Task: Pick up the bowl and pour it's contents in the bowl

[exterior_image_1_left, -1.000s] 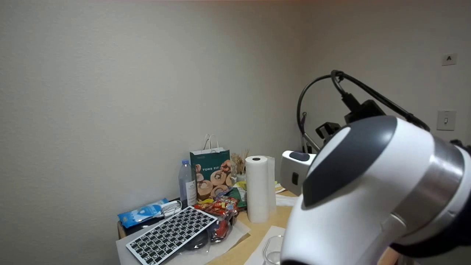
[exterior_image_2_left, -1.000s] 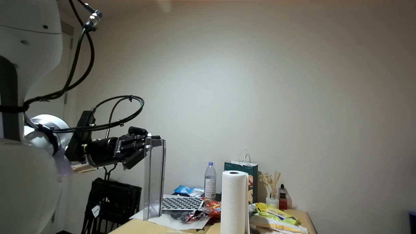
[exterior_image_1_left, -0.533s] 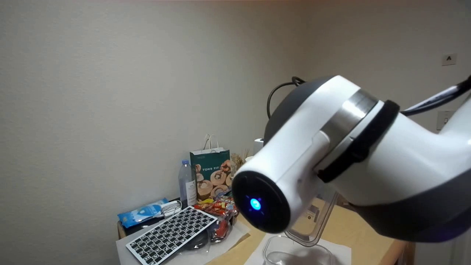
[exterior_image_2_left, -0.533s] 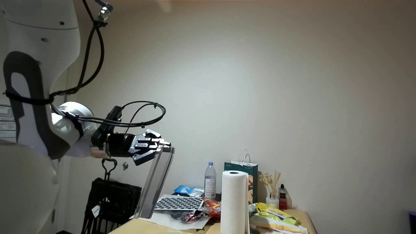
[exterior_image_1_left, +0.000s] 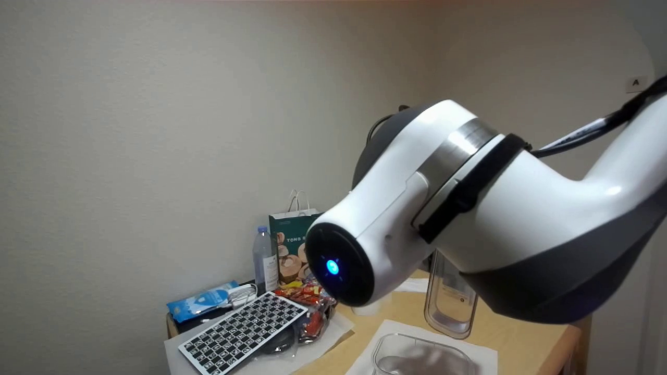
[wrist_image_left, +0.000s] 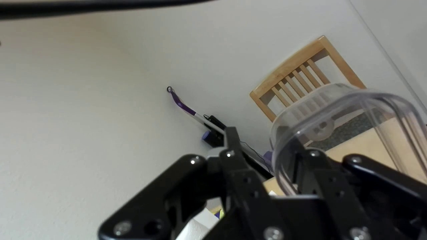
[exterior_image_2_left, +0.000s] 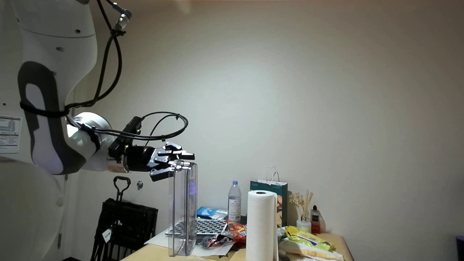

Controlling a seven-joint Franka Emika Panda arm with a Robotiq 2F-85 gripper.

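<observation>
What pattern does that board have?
The board is black-and-white checkered, clearest in an exterior view.

The wooden table is partly hidden, in an exterior view, by the white and grey robot arm, on whose end a blue light is lit. Behind it a clear container is partly seen, on end; whether it is rested on the table cannot be told. Nearer, a clear tub is set on white paper. At the view's left are grouped a checkered board, red packets, a bottle and a green bag.
</observation>
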